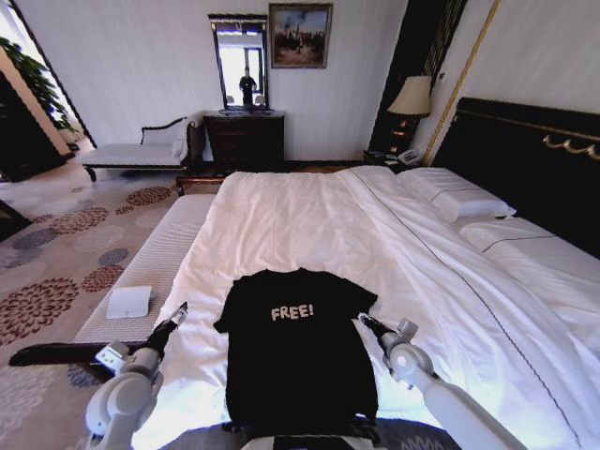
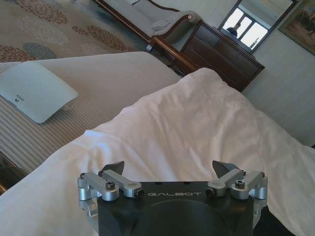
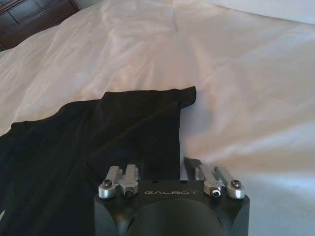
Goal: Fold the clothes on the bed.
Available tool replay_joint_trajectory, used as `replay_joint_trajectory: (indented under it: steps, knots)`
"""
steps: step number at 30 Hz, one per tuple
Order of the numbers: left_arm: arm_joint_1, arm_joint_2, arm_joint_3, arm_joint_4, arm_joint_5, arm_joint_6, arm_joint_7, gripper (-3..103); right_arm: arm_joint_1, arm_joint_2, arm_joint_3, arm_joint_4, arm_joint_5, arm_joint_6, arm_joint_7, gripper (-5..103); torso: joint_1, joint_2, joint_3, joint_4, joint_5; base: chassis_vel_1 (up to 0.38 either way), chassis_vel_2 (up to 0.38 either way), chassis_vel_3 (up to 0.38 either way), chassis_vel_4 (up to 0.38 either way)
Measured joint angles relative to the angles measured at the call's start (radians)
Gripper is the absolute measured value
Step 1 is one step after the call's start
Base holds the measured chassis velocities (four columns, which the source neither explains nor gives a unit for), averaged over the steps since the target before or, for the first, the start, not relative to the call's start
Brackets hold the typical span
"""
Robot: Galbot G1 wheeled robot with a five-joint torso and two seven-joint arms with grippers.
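Overhead, T-shirt (image 1: pixel 298 352) lies flat on bed (image 1: pixel 309 216); both grippers (image 2: pixel 170 172) (image 3: pixel 165 164) gape apart.

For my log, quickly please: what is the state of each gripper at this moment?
Left gripper: open, holding nothing, above the white duvet.
Right gripper: open, holding nothing, over the sleeve edge of the black T-shirt.

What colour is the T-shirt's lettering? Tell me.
White, on the black T-shirt; clearest in the head view.
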Motion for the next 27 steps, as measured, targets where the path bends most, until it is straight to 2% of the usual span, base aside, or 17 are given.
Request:
replay_joint_trajectory:
  steps: [1,2,5,8,12,27]
  knots:
    - [-0.001,0.001,0.000,0.000,0.000,0.000,0.000,100,0.000,-0.001,0.000,0.002,-0.005,0.000,-0.001,44,0.000,0.000,0.000,0.0000,0.0000,0.000,0.000,0.000,0.000]
    - [-0.001,0.001,0.000,0.000,0.000,0.000,0.000,100,0.000,-0.001,0.000,0.002,-0.005,0.000,-0.001,44,0.000,0.000,0.000,0.0000,0.0000,0.000,0.000,0.000,0.000]
    - [-0.006,0.002,0.000,0.000,0.000,0.000,0.000,100,-0.004,-0.004,-0.001,0.008,-0.025,-0.001,-0.002,27,0.000,0.000,0.000,0.0000,0.0000,0.000,0.000,0.000,0.000]
    - [-0.007,0.002,0.002,0.000,0.000,0.000,-0.001,100,-0.010,-0.005,-0.002,0.012,-0.034,-0.002,-0.002,21,0.000,0.000,0.000,0.0000,0.0000,0.000,0.000,0.000,0.000]
    - [-0.007,0.002,0.002,0.002,0.000,0.000,-0.001,100,-0.028,-0.010,-0.003,0.034,-0.050,-0.005,-0.005,2,0.000,0.000,0.000,0.0000,0.0000,0.000,0.000,0.000,0.000]
    - [-0.003,0.006,-0.010,0.003,-0.007,0.000,0.001,100,-0.066,-0.043,0.005,0.100,-0.096,-0.048,0.024,0,0.000,0.000,0.000,0.0000,0.0000,0.000,0.000,0.000,0.000]
